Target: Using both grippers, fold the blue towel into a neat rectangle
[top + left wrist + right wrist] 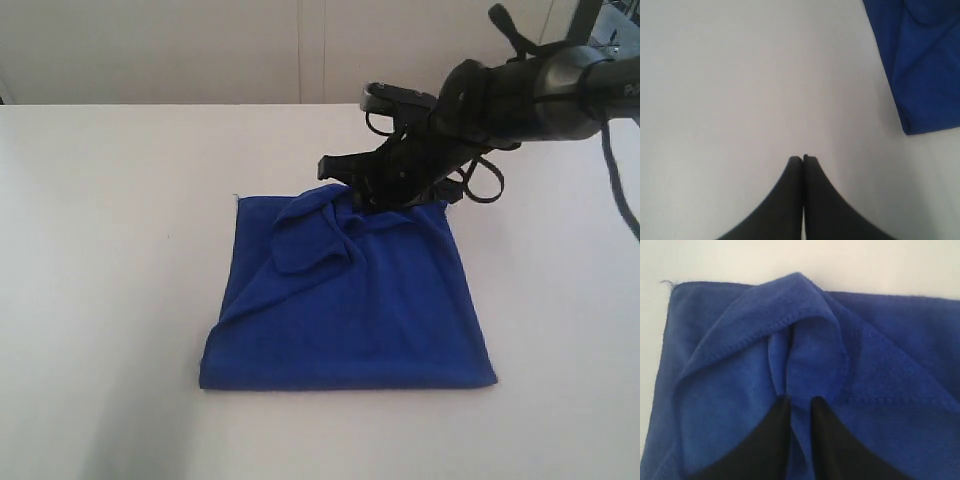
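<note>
Blue towel (350, 310), one; black left tool (803, 157) and right tool (800, 400), two.

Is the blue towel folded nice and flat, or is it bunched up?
Folded but bunched: the blue towel has a crumpled flap humped at its far edge, by the right gripper.

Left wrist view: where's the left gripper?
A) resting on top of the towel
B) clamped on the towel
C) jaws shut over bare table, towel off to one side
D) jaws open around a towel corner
C: the left gripper has its jaws pressed together above bare table, and the towel lies clear of it.
</note>
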Controlling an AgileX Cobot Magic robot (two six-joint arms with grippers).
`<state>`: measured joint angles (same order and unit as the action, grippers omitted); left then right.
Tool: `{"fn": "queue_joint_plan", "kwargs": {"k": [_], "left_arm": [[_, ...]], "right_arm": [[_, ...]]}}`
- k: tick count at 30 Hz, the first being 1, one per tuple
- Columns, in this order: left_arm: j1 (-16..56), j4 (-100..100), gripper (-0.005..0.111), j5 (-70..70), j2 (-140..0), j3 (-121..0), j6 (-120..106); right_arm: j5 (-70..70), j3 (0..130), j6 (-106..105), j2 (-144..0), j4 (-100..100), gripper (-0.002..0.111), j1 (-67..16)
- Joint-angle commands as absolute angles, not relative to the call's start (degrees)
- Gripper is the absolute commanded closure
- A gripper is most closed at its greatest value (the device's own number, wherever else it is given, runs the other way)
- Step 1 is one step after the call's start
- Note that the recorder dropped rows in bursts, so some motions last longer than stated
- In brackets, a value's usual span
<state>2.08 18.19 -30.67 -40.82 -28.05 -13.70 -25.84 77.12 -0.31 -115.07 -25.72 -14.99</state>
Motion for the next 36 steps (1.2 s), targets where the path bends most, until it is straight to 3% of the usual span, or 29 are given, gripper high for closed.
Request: {"fn": "queue_joint_plan", "kwargs": {"k": [1, 12, 19, 36], "left_arm": [[1.8, 19.1, 0.107, -30.8, -40.7, -27.8, -13.7], [1.8, 19.2, 0.107, -30.8, -40.7, -27.8, -13.7], [1.8, 19.4, 0.107, -30.8, -40.7, -27.8, -13.7], [1.8, 19.7, 0.107, -30.8, -40.7, -27.8, -13.7]], "right_arm": [[-23.4, 77.3, 6.4, -116.4, -28.8, 0.084, -14.6], [-22.8, 76.6, 24.5, -116.7, -28.6, 0.083, -12.3], [-21.3, 76.6, 25.8, -116.9, -28.7, 0.076, -12.2], [-19.9, 76.6, 25.7, -119.9, -36.6, 0.076, -12.4]]}}
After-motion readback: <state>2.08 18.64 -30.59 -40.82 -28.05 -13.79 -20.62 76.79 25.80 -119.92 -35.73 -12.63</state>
